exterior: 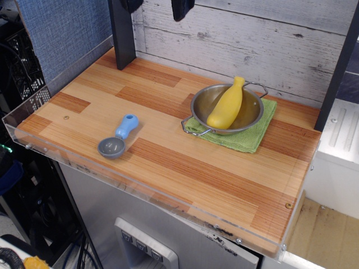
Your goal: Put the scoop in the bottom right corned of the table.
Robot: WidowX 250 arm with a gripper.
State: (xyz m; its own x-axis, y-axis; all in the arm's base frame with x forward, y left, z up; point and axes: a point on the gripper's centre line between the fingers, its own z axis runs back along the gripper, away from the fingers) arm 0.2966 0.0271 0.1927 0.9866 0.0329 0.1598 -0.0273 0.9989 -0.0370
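Observation:
The scoop (118, 138) lies flat on the table (185, 168) near its front left part, with the dark grey bowl toward the front edge and the light blue handle pointing back and right. My gripper (157, 5) hangs at the top edge of the view, high above the back of the table and far from the scoop. Only its two dark fingertips (182, 8) show, spread apart with nothing between them.
A steel two-handled bowl (253, 112) holding a yellow squash toy (226, 105) sits on a green cloth (252, 140) at the back right. A black post (122, 33) stands at the back left. A clear acrylic rim (140, 188) runs along the front and left edges.

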